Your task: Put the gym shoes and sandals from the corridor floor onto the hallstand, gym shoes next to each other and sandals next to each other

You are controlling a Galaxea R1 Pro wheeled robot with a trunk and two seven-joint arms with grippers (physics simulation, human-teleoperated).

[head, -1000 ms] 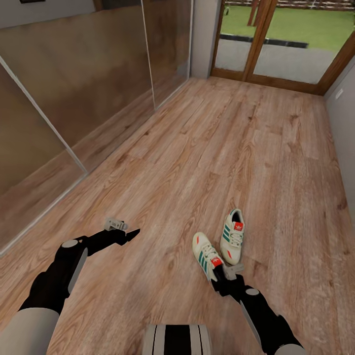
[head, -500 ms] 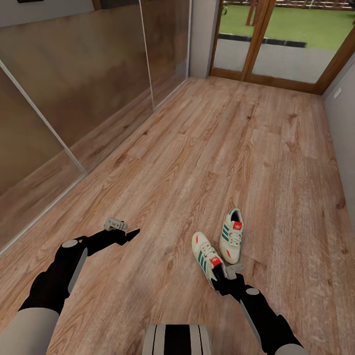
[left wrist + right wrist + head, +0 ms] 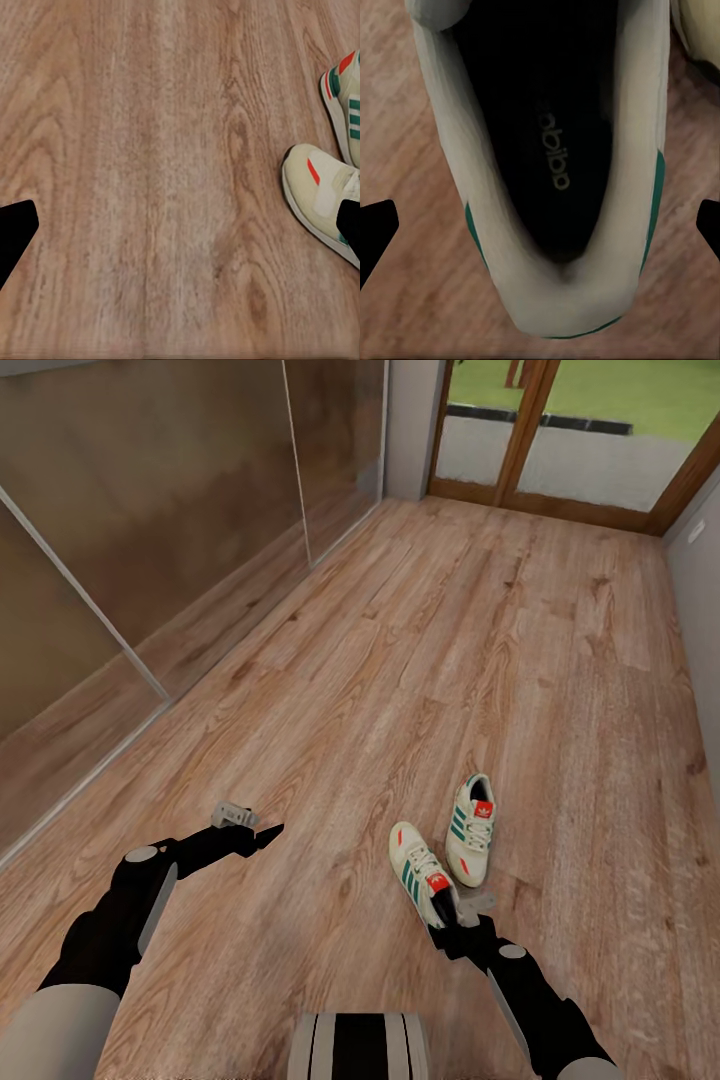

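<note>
The two gym shoes (image 3: 445,855) lay side by side on the corridor floor (image 3: 400,660), at the near right of the scene, their toes pointing in nearly opposite directions. The right claw (image 3: 447,922) hung directly over the heel end of the nearer shoe (image 3: 547,165), its jaws spread wide on either side of the collar and closed on nothing. The left claw (image 3: 268,832) hovered well to the left over bare planks, also spread apart.

The risk lay in the descent. If the jaws came down off-centre, one tip might land on the soft collar and tilt or push the shoe into its neighbour, which lay just beside it. A pinch on the heel alone could also let the toe sag and swing when lifted.
</note>
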